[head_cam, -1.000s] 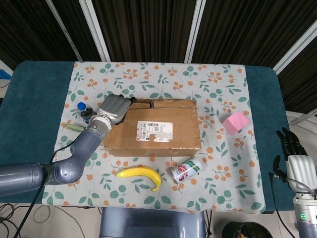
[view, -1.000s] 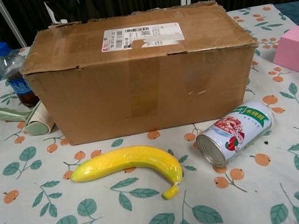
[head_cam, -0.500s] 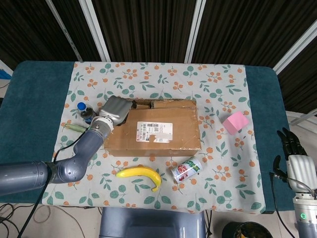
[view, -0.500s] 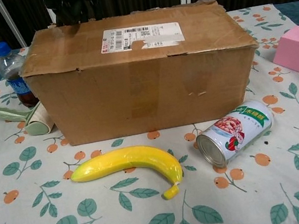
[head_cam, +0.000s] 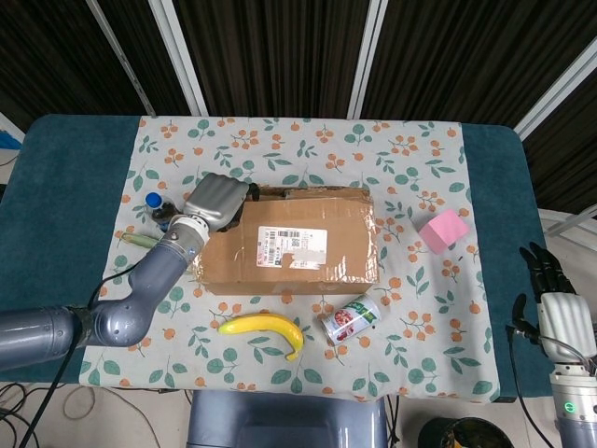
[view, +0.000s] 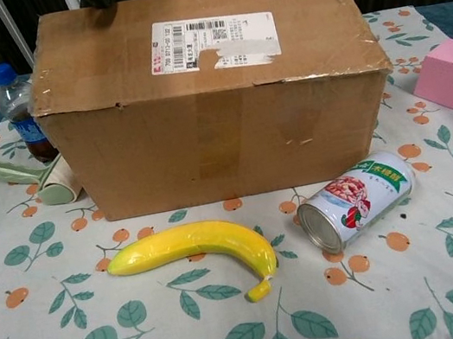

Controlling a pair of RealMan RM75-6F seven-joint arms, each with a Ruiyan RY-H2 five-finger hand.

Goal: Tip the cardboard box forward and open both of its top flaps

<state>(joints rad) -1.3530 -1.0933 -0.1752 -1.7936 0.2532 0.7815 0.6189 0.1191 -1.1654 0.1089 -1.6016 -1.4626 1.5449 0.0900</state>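
Floral tablecloth (head_cam: 410, 159): left hand (head_cam: 215, 200) grips cardboard box (head_cam: 294, 247) rear corner; right hand (head_cam: 552, 297) fingers apart.

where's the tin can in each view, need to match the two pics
Head view: the tin can lies on its side near the front edge of the table, right of centre.
Chest view: the same can lies lower right, closed end facing the camera.
Shared landmark: the banana just left of it, the cardboard box behind.
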